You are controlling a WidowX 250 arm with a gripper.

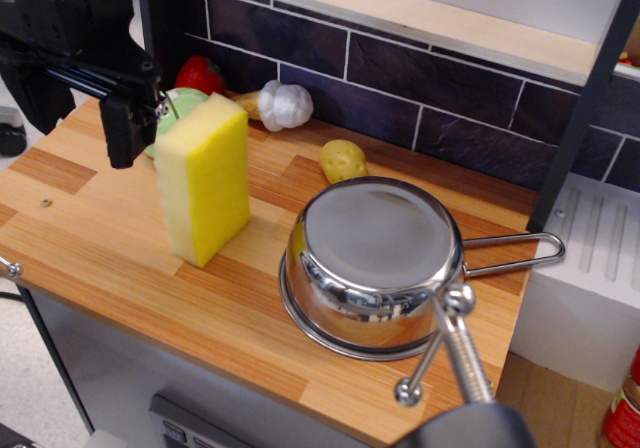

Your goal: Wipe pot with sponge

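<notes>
Yellow foam stands out first: the sponge (203,178) is set on end on the wooden worktop (90,238), its bright broad face toward the camera and a paler side on the left. The black gripper (135,118) hangs at the sponge's upper left corner, just beside it, and both dark fingers show clearly to the left of the foam. Whether the right finger touches the sponge cannot be told, but the jaws are spread wide. The sponge is not visibly between the jaws; it lies to their right.

The pot (372,268) lies upside down to the right of the sponge, near it but apart, its shiny base facing up and its flared rim on the wood. Its wire handle (515,253) points right, toward the worktop's edge.

Behind the sponge, along the dark tiled wall (400,78), sit a green cabbage (183,101) partly hidden by the gripper, a red strawberry (200,74), a white garlic bulb (284,104) and a small yellowish potato (343,160).
</notes>
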